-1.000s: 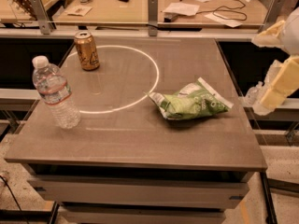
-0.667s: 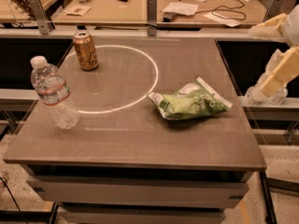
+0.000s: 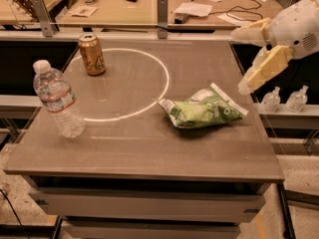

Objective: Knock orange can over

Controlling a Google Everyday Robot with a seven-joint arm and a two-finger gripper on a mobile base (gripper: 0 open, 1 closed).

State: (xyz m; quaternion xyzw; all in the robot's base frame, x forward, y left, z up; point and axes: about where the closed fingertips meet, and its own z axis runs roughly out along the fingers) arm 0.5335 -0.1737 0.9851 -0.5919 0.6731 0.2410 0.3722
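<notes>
The orange can [image 3: 92, 54] stands upright at the far left of the grey table [image 3: 149, 148], just inside the line of a white circle painted on the top. My gripper [image 3: 238, 61] hangs in the air at the table's right edge, far to the right of the can. Its two cream fingers [image 3: 266, 66] are spread apart with nothing between them.
A clear water bottle [image 3: 58, 99] with a white cap stands upright at the table's left edge, in front of the can. A green and white snack bag [image 3: 204, 107] lies right of centre, just below my gripper. A desk [image 3: 149, 9] with papers and cables stands behind the table.
My gripper has moved to the left, from beside the table's right edge to over it. The can, bottle and bag have not moved.
</notes>
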